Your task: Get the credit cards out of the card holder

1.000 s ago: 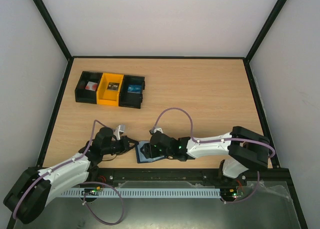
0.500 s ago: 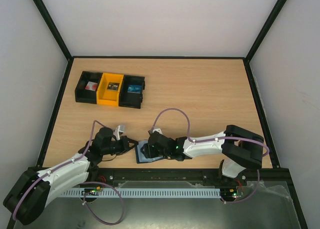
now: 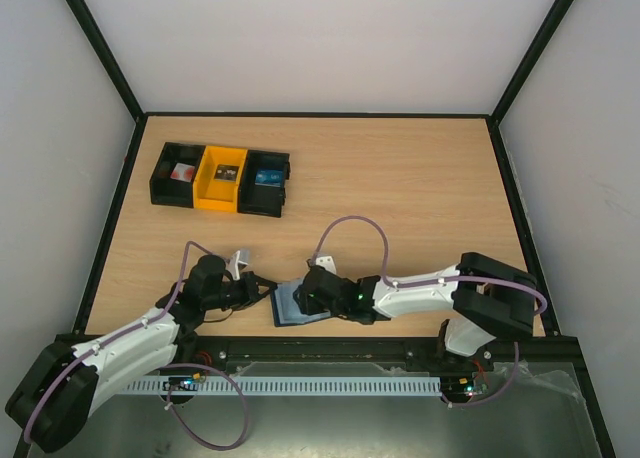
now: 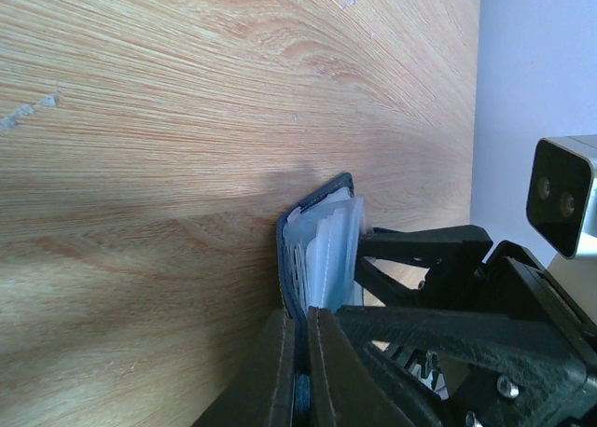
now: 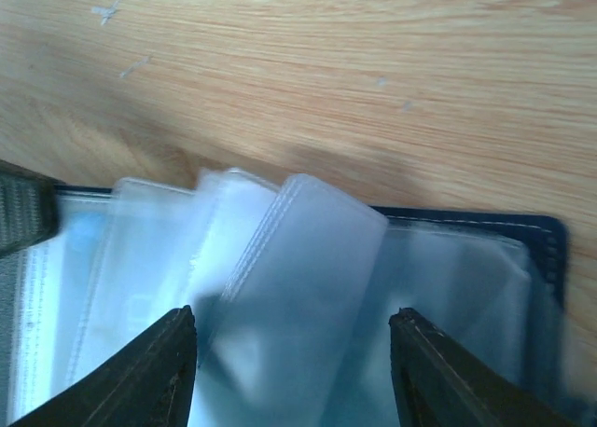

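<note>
The card holder (image 3: pixel 287 306) lies open near the table's front edge, a dark navy cover with clear plastic sleeves (image 5: pixel 298 278) fanned up from it. My left gripper (image 3: pixel 262 290) is shut on the cover's near edge (image 4: pixel 300 348) and pins it. My right gripper (image 3: pixel 306 298) hovers over the sleeves, open, with one fingertip on each side (image 5: pixel 294 352) and a clear sleeve between them. It also shows in the left wrist view (image 4: pixel 438 278), just beyond the sleeves (image 4: pixel 331 250). I cannot make out any credit card inside the cloudy sleeves.
Three bins stand in a row at the back left: a black one (image 3: pixel 165 170) with a red and white item, a yellow one (image 3: pixel 208 186), and a black one (image 3: pixel 280 178) with a small bluish flat item (image 3: pixel 265 177). The black frame rail runs along the front edge.
My right gripper has shifted slightly right over the card holder, and more of the pale sleeves now shows. The left gripper has kept its hold in place.
</note>
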Motion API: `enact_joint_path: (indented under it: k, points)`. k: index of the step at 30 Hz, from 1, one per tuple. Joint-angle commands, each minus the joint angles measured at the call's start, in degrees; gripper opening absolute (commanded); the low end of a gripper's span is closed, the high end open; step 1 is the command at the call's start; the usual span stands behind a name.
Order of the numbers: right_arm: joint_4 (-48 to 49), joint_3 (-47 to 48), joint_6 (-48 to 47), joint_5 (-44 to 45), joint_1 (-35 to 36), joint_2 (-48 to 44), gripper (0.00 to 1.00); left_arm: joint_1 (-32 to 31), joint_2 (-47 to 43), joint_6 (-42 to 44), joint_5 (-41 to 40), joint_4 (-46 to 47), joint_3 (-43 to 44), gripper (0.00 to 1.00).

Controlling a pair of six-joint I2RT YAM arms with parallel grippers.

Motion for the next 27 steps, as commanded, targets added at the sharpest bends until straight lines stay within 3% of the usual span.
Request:
enact_joint_path:
  k: [1, 10, 15, 19, 27]
  points:
    - [-7.7, -2.3, 2.5, 6.2, 0.2, -2.3, 0.53, -0.2, -0.5, -0.2, 0.7, 0.5, 0.3, 0.03]
    - [-9.6, -5.6, 5.7, 9.9, 0.2, -16.5, 0.49, -0.1, -1.1, 0.1, 0.7, 0.0, 0.4, 0.03]
    - [-5.5, -5.2, 3.2, 5.2, 0.2, -20.1, 0.50, -0.1, -1.0, -0.1, 0.6, 0.2, 0.4, 0.03]
    - [1.0, -5.6, 2.2, -0.6, 0.2, -18.8, 0.51, -0.2, -1.0, -0.3, 0.5, 0.3, -0.1, 0.03]
    - [4.0, -3.8, 1.5, -3.1, 0.2, -10.8, 0.65, -0.1, -1.8, -1.6, 0.2, 1.1, 0.0, 0.03]
